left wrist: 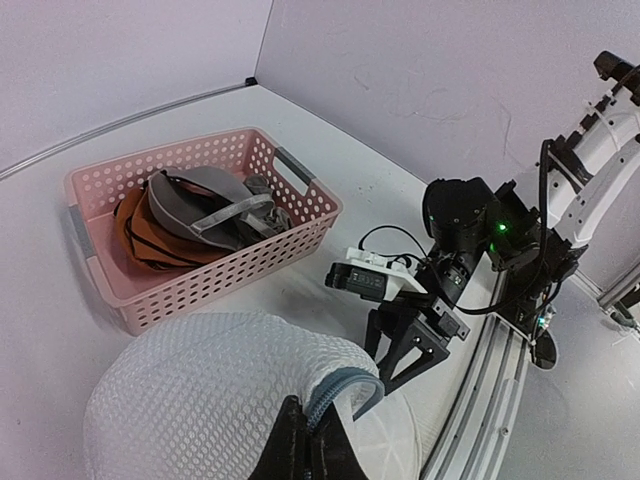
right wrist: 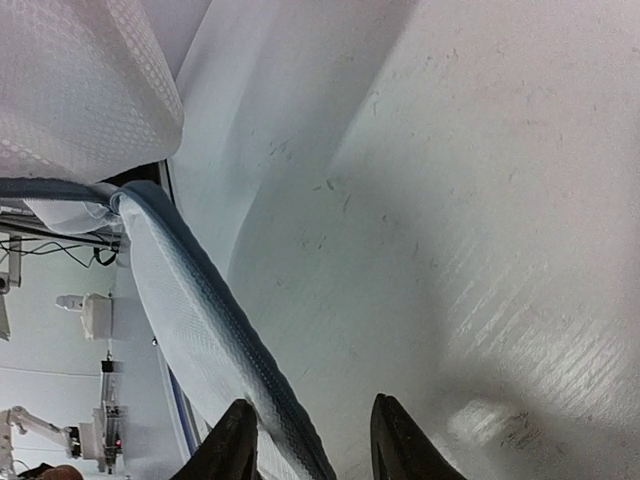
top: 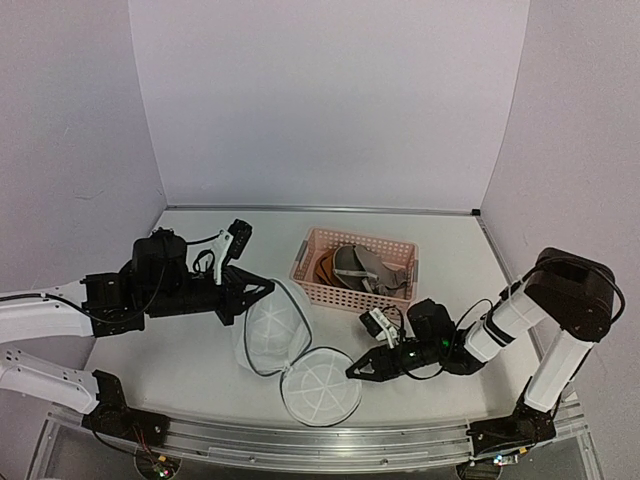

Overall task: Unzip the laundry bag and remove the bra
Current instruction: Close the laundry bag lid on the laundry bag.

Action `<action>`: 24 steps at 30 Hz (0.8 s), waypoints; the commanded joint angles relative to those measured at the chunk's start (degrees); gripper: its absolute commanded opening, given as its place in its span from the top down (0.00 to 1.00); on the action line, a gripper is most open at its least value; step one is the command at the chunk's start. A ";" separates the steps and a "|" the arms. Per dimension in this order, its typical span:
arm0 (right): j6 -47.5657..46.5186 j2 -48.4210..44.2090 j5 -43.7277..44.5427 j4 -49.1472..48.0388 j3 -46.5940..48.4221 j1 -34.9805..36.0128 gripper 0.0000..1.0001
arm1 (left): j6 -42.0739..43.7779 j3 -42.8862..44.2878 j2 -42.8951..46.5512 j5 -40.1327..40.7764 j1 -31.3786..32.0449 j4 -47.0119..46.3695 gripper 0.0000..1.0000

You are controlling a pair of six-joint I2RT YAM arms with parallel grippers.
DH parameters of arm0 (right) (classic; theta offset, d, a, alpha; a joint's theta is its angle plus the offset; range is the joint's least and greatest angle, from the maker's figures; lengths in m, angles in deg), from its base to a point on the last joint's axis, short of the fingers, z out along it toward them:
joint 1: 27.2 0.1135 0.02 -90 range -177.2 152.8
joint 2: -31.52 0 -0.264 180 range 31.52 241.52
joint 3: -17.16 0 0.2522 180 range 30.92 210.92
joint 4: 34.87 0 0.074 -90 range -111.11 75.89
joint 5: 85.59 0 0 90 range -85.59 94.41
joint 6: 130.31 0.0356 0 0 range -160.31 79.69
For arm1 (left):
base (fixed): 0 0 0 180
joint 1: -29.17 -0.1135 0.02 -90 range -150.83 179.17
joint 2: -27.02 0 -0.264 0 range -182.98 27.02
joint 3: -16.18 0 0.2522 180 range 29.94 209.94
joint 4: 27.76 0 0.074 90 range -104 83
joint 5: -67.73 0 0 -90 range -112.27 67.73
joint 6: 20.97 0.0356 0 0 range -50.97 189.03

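The white mesh laundry bag [top: 268, 335] lies on its side mid-table, with its round ribbed lid [top: 320, 386] unzipped and flat on the table in front. My left gripper [top: 268, 289] is shut on the bag's zip rim [left wrist: 335, 392]; the mesh body [left wrist: 190, 400] hangs below it. My right gripper [top: 354, 371] is open and low at the lid's right edge. In the right wrist view the lid's zip band [right wrist: 200, 310] runs just inside my left finger [right wrist: 238, 445]. The grey-taupe and orange bra [top: 352, 266] lies in the pink basket [top: 305, 288], also in the left wrist view [left wrist: 190, 212].
The pink perforated basket [left wrist: 290, 225] stands behind the bag, right of centre. White walls close the back and both sides. The metal rail [top: 330, 440] runs along the near edge. My right arm's gripper [left wrist: 402, 362] shows in the left wrist view, beside the bag's mouth.
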 commanded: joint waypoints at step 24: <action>-7.36 -25.89 4.41 25.65 6.05 0.22 1.00 | -4.71 0.49 -4.18 3.41 0.15 3.50 1.00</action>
